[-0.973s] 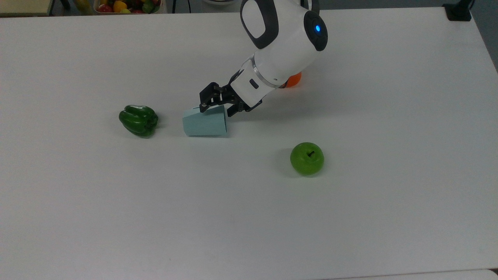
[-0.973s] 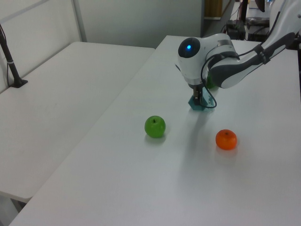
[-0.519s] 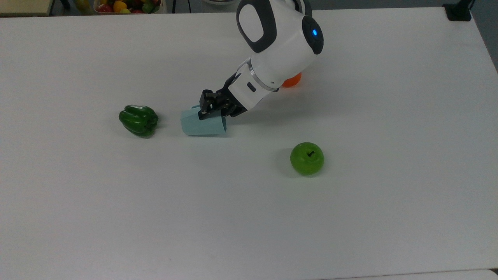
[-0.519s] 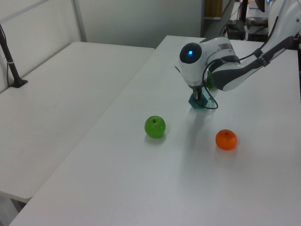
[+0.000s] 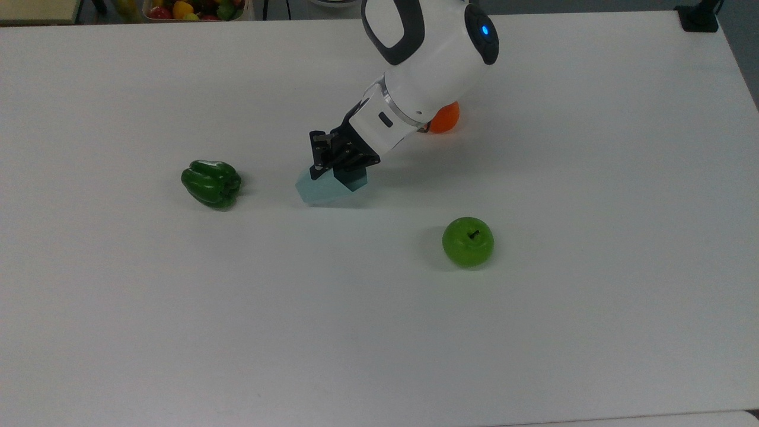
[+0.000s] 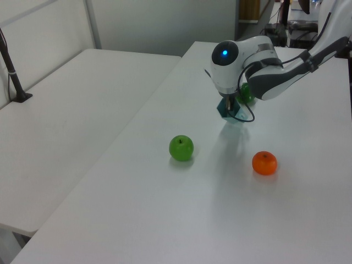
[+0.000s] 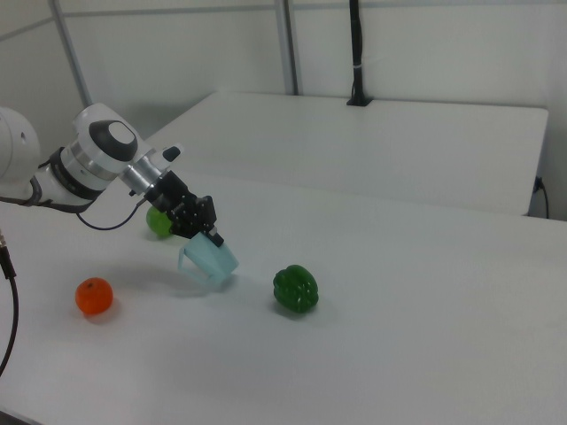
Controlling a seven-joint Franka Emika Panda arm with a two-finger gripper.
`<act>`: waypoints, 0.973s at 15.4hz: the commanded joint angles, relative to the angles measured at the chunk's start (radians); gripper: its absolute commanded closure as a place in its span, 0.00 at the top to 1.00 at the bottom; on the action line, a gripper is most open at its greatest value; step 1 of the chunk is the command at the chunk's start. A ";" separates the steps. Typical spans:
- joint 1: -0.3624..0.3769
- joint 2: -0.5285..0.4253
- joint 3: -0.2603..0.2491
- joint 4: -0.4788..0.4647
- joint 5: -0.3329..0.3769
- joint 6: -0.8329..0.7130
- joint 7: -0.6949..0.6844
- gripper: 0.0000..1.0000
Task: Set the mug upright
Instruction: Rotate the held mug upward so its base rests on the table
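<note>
Gripping the rim of the mug [image 5: 325,191], the tool [image 5: 339,161] has its fingers closed on the cup's wall, one inside the teal opening and one outside. The pale blue mug is tilted, neither lying flat nor upright; in the right view it [image 7: 211,258] hangs slanted from the tool [image 7: 202,226], and whether its lower edge touches the desk [image 5: 379,332] cannot be told. Its inside looks dark teal, and whether anything lies in it cannot be told.

In the top view the mug sits between a green pepper [image 5: 211,183] on the top view's left and a green apple [image 5: 468,241] lower on the top view's right, apart from both. An orange [image 5: 445,117] lies partly behind the arm's white wrist. At the top view's upper left edge, off the desk, a container [image 5: 193,9] holds mixed coloured fruit.

In the left view the mug [image 6: 229,111] shows as a small teal shape under the tool [image 6: 227,104], with the apple [image 6: 181,148] and orange [image 6: 264,163] nearer the camera.
</note>
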 commanded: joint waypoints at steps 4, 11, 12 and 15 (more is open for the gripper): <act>-0.039 -0.046 -0.036 -0.022 0.294 0.156 0.070 0.00; -0.043 -0.060 -0.128 -0.009 0.737 0.233 -0.158 0.08; -0.046 -0.059 -0.128 -0.011 0.740 0.245 -0.171 0.28; -0.049 -0.050 -0.128 -0.017 0.740 0.268 -0.194 0.70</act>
